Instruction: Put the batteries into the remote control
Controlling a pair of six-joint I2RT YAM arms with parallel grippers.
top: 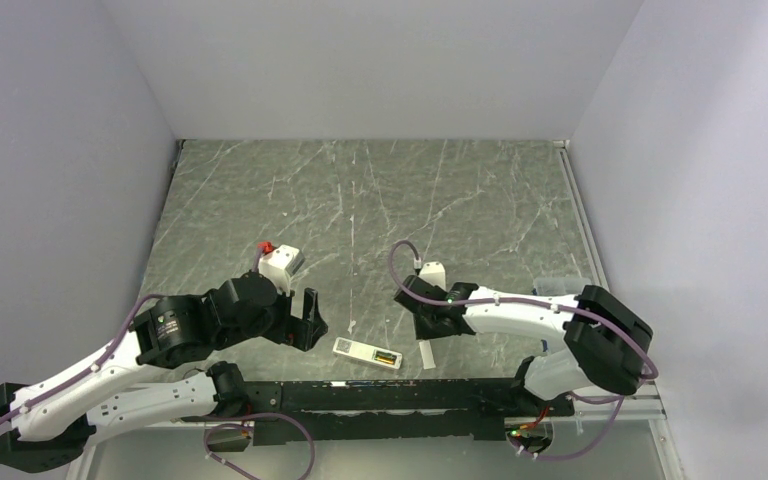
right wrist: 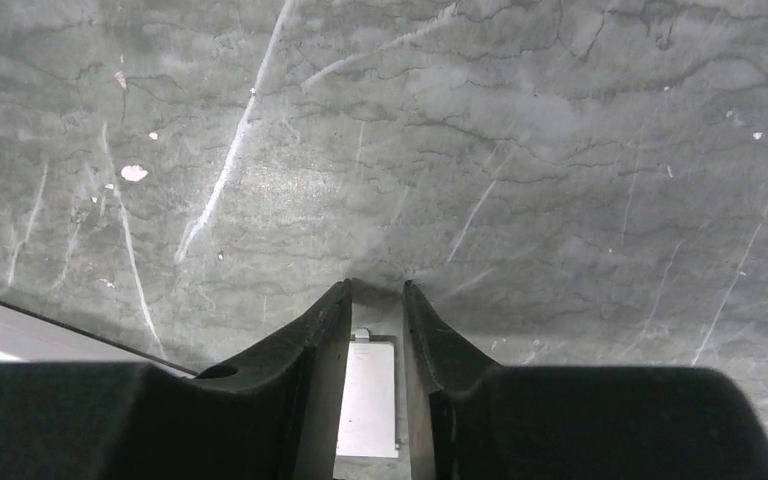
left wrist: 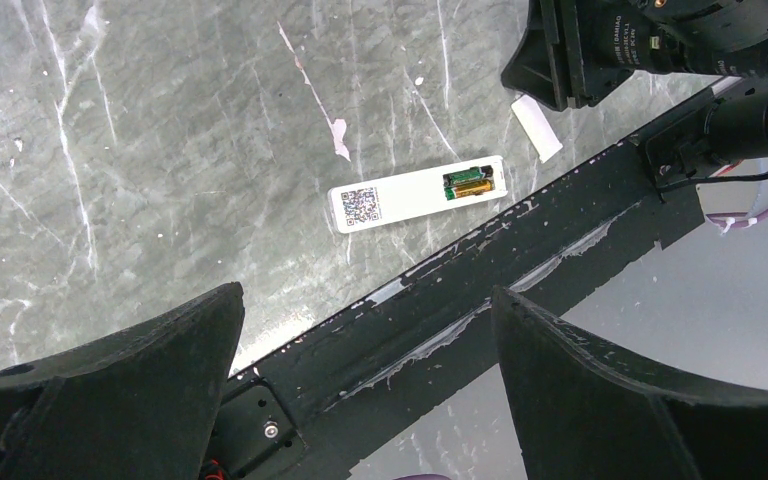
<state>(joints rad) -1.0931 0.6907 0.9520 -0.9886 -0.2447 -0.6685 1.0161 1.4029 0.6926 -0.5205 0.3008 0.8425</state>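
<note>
Left end effector (left wrist: pixel 365 295) gaping wide, right end effector (right wrist: pixel 376 288) straddling a flat white cover (right wrist: pixel 368 400), grip unclear, slim white remote control (left wrist: pixel 400 195) lying near the front of the veined grey desk (left wrist: pixel 160 120), gold-green batteries (left wrist: pixel 470 183) sitting in its recess

QR code (left wrist: pixel 361 206), on remote control (left wrist: pixel 418 192)

White-shelled links on the left arm (top: pixel 100 385) and right arm (top: pixel 520 312), with chunky black joint housings (top: pixel 175 325) and lilac cables (top: pixel 397 262) looping off behind each wrist. Matte black wedge-shaped fingers (right wrist: pixel 290 370) at the tips; small white lettering (left wrist: pixel 622 48) on the black casing of the right gripper (right wrist: pixel 377 288).
</note>
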